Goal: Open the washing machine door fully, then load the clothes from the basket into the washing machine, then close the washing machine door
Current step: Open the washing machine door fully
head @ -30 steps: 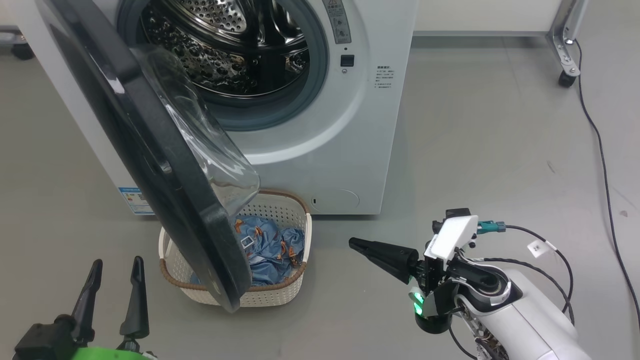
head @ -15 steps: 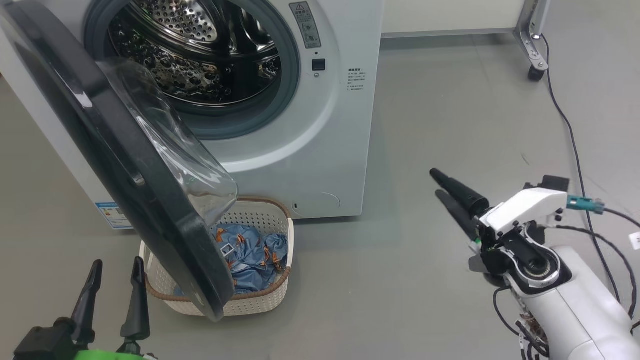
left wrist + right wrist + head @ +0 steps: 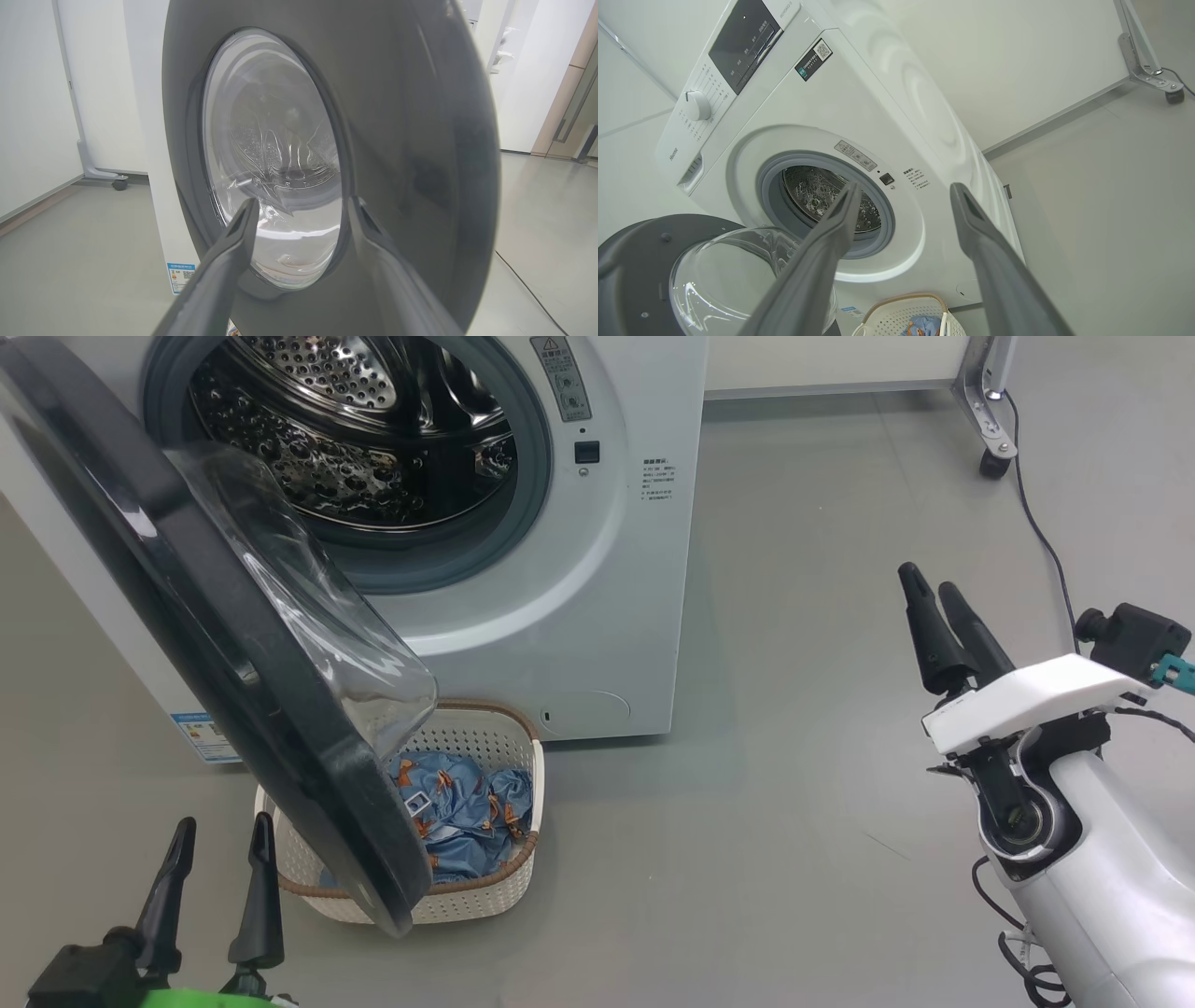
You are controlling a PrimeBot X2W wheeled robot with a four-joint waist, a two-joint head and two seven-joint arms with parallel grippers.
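Fingers (image 3: 166,887) wide, empty: left gripper (image 3: 224,821), right gripper (image 3: 928,579); one basket (image 3: 485,896), one clothes (image 3: 467,812) bundle.

The washing machine (image 3: 616,616), its open door (image 3: 243,644) and the basket (image 3: 476,903) are viewed from above by the head camera, aimed forward and down. The left wrist view is taken very close to the door's outer face, level with it. The right wrist view is taken further back, tilted, aimed at the machine's front. The door is shared by all three views, the basket by two.
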